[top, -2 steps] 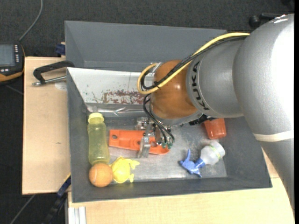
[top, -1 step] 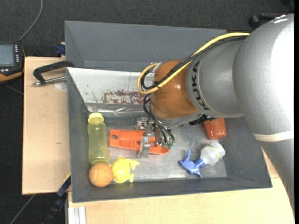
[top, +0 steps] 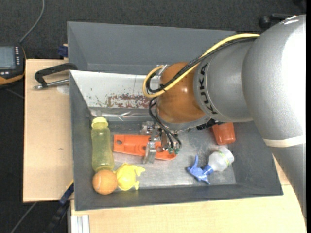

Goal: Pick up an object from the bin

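My gripper hangs low in the middle of the bin, right over the right end of a flat orange tool-like thing that lies across the floor. Its metal fingers stand on or beside that orange piece; whether they hold it I cannot make out. To the left stands a yellow-green plastic bottle lying lengthwise.
A yellow toy and an orange ball sit in the front left corner. A blue and white spray bottle lies front right, and an orange-red block lies to the right under the arm.
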Motion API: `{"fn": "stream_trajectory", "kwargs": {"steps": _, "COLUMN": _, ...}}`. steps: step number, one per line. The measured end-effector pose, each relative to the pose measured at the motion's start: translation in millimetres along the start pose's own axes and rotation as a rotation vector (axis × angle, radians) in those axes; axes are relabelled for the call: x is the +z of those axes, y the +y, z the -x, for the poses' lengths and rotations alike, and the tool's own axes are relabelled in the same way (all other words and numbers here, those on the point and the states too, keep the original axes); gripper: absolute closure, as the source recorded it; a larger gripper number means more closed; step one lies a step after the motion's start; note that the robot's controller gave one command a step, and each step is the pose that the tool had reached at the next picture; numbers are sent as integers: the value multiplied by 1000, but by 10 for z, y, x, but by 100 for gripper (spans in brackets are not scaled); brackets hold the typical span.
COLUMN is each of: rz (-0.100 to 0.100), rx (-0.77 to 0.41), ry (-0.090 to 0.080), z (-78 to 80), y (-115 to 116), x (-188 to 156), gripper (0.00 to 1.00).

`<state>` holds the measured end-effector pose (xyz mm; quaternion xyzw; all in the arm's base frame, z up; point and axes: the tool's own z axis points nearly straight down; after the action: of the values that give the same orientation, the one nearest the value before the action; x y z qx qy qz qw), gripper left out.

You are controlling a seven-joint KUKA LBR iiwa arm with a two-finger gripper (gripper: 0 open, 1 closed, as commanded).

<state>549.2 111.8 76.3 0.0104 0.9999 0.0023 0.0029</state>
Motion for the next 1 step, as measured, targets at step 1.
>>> {"fn": "stream_trajectory", "kwargs": {"steps": 1, "rz": 1, "rx": -298, "ry": -2, "z": 126, "y": 135, "x": 61, "gripper": 100}}
